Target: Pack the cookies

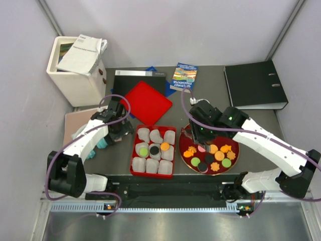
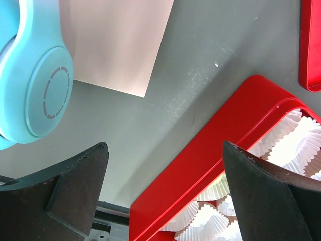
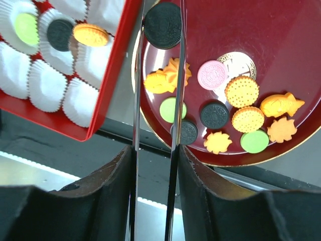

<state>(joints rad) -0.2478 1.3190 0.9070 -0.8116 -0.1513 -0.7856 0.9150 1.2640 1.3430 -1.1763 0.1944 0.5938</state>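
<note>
Cookies (image 1: 219, 155): three sit in liners (image 1: 152, 165) in the tray (image 1: 134, 150); most wait on the plate (image 3: 261, 30) at its 3 o'clock. Your right gripper (image 3: 155, 155) jaws clamp tweezers (image 3: 137, 100) that appear to pinch a black cookie (image 3: 161, 19); your left gripper (image 2: 164, 150) jaws gape, empty.

Tray (image 2: 200, 165): red plastic, glossy, smooth. Liners (image 3: 47, 85): white crinkled paper, matt. Plate (image 3: 281, 30): dark red, high gloss. Cookies (image 3: 242, 91): matt, embossed faces. Tongs (image 3: 136, 100): thin polished metal, mirror-like. Surface (image 2: 200, 60): grey, matt, finely speckled. Headphones (image 2: 30, 90): turquoise plastic, smooth. Left gripper (image 2: 164, 145) pads (image 2: 80, 186): black, matt, rough-edged.
</note>
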